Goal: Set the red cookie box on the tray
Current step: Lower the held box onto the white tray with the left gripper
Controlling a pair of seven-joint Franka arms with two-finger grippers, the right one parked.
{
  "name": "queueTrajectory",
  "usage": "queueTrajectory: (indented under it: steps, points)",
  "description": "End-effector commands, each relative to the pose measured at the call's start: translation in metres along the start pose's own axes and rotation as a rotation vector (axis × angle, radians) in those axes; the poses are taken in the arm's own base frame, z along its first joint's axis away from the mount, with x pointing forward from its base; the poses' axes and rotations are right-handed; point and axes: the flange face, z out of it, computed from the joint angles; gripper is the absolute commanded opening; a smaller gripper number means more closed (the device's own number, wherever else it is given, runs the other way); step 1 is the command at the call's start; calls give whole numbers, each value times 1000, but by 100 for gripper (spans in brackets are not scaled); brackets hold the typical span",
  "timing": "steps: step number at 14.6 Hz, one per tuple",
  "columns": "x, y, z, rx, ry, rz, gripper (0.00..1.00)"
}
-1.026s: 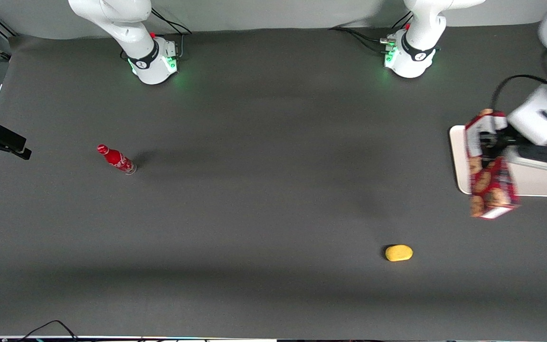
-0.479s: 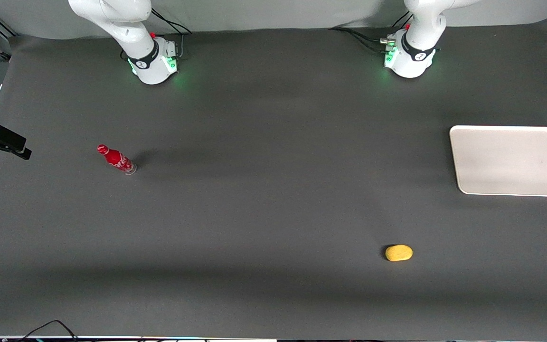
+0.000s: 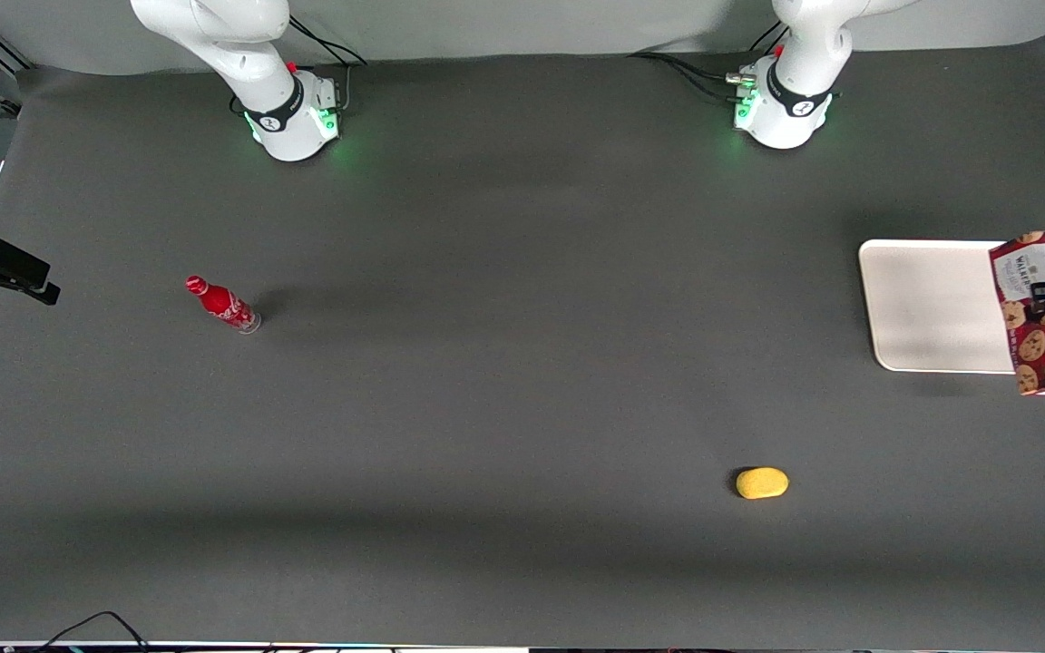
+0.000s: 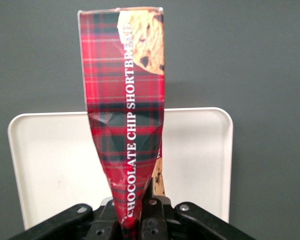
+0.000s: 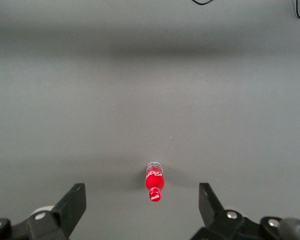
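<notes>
Hanging above the tray (image 3: 926, 308), over its working-arm end, the box (image 3: 1041, 313) is pinched, jaws closed on it, by the gripper (image 4: 140, 220); a yellow lump (image 3: 762, 482) lies nearer the camera than the tray; a bottle (image 3: 221, 304) stands toward the parked arm's end

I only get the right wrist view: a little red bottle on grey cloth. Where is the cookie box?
Observer: The box is at the working arm's end of the table, clamped around its middle in the pincer.
Visitor: Is it on the tray?
Observer: Not yet, it seems. It hangs over the tray, throwing a shadow on it, and one end sticks out past the rim.
Visitor: Anything else around?
Observer: A yellow lump lies nearer the front camera than the tray.
</notes>
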Motion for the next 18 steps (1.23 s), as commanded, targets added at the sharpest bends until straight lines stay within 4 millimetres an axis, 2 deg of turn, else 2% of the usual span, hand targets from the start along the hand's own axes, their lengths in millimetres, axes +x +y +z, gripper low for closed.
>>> queueTrajectory:
  steps: [1,9,12,14,18]
  points:
    - [-35,14,47,20,68,-11,0]
    - [-70,42,105,-18,48,-39,0]
    - [-71,46,115,-18,41,-43,0]
    - [-68,55,119,-33,35,-55,0]
    - [-69,57,126,-37,22,-53,0]
